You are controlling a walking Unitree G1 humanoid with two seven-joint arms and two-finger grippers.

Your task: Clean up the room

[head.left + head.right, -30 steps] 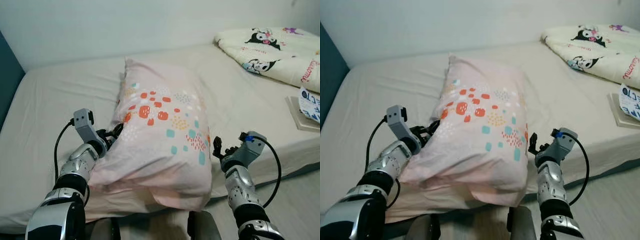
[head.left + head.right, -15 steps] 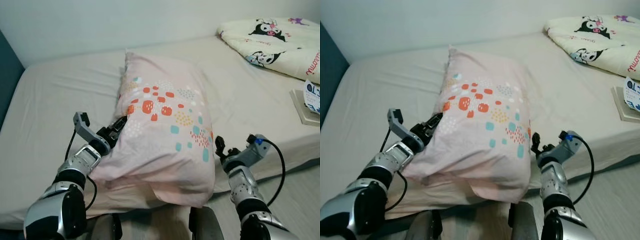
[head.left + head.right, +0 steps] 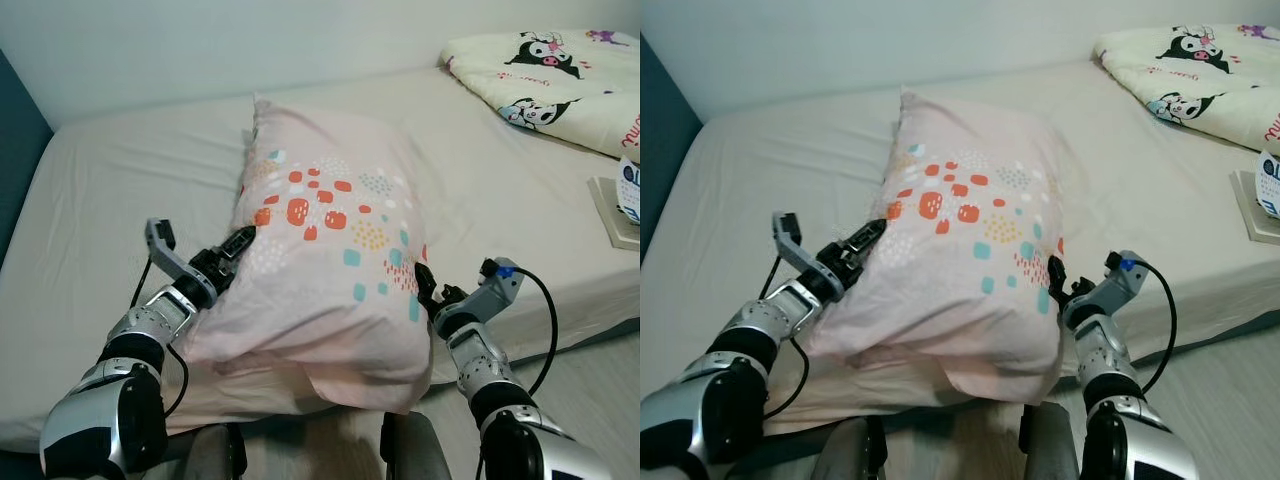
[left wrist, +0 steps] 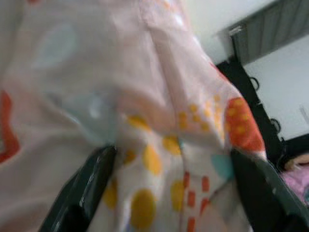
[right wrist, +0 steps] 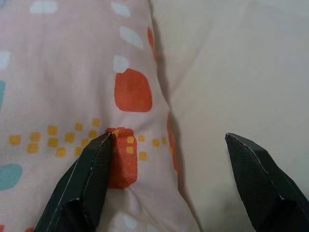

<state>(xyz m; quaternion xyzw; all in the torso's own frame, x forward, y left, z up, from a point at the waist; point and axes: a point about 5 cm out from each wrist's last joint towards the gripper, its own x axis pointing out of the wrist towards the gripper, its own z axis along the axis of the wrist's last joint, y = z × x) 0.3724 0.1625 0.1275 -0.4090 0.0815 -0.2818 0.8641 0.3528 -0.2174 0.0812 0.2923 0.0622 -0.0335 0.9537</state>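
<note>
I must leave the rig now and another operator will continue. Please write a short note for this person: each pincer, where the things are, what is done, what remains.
Left pincer: open, fingers spread against the left side of the pink pillow.
Right pincer: open at the pillow's right edge, one finger on the fabric, the other over the sheet.
Pillow: lies lengthwise on the bed, its near end over the bed's front edge.
Cartoon blanket: folded at the far right of the bed.
Done: both pincers flank the pillow.
Left: probably grip it and place it properly.
</note>
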